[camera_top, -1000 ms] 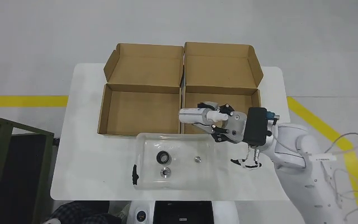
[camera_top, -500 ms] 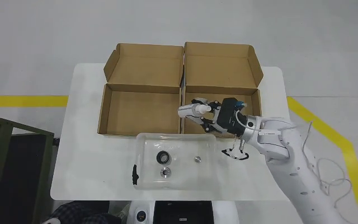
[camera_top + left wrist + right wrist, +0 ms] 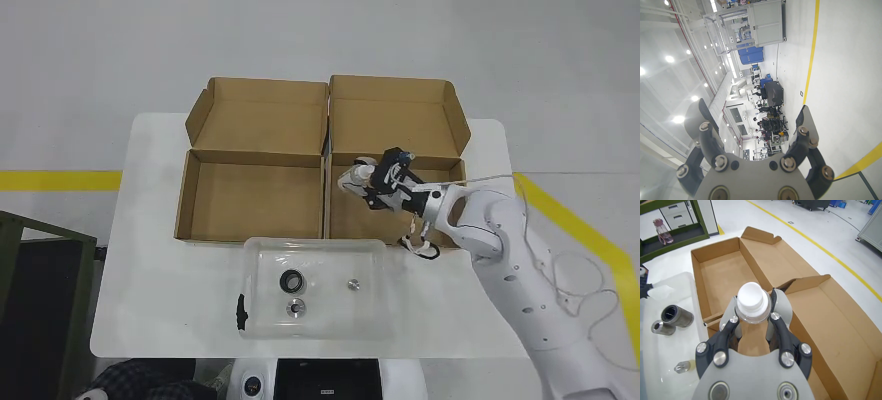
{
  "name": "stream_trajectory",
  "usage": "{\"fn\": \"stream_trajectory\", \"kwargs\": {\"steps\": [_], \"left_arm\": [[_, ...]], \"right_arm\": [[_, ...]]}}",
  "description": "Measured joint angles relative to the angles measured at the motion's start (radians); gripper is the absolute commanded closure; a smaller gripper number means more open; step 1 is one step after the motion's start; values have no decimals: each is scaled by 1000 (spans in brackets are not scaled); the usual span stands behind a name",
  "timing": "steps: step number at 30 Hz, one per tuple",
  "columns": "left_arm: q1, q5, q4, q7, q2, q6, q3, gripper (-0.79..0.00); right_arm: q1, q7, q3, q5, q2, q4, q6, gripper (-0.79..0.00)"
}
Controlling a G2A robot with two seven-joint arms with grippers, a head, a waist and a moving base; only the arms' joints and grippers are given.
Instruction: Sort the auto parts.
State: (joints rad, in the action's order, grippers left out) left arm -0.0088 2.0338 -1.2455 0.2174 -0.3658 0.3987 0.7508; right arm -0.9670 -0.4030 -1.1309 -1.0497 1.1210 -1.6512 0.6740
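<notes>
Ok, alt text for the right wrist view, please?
The right end effector grips a white stepped cylinder above two open cardboard boxes. Beside them, a clear plastic tray holds a steel sleeve and two smaller metal parts.

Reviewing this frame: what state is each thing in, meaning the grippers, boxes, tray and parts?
Right gripper: shut on the white part, above the right box.
Left gripper: open, empty.
White part: held, off the table.
Left box: open, lid folded back, empty.
Right box: open, lid folded back, nothing seen inside.
Tray: uncovered.
Metal sleeve, plug, stud: loose in the tray.
</notes>
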Motion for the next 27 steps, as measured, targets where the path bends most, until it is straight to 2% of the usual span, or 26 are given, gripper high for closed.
{"fn": "stream_trajectory", "kwargs": {"steps": [17, 23, 24, 25, 26, 27], "left_arm": [[0, 0, 0, 0, 0, 0, 0, -785], [0, 0, 0, 0, 0, 0, 0, -785], [0, 0, 0, 0, 0, 0, 0, -785], [0, 0, 0, 0, 0, 0, 0, -785], [0, 0, 0, 0, 0, 0, 0, -785], [0, 0, 0, 0, 0, 0, 0, -785]], "right_arm": [[99, -18, 107, -1, 28, 225, -26, 0], [109, -20, 135, -23, 35, 247, -32, -40], [110, -19, 139, -26, 36, 248, -33, -74], [111, -19, 144, -29, 37, 250, -34, -148], [112, -20, 146, -31, 38, 250, -36, -289], [112, -20, 149, -32, 39, 251, -36, -385]]}}
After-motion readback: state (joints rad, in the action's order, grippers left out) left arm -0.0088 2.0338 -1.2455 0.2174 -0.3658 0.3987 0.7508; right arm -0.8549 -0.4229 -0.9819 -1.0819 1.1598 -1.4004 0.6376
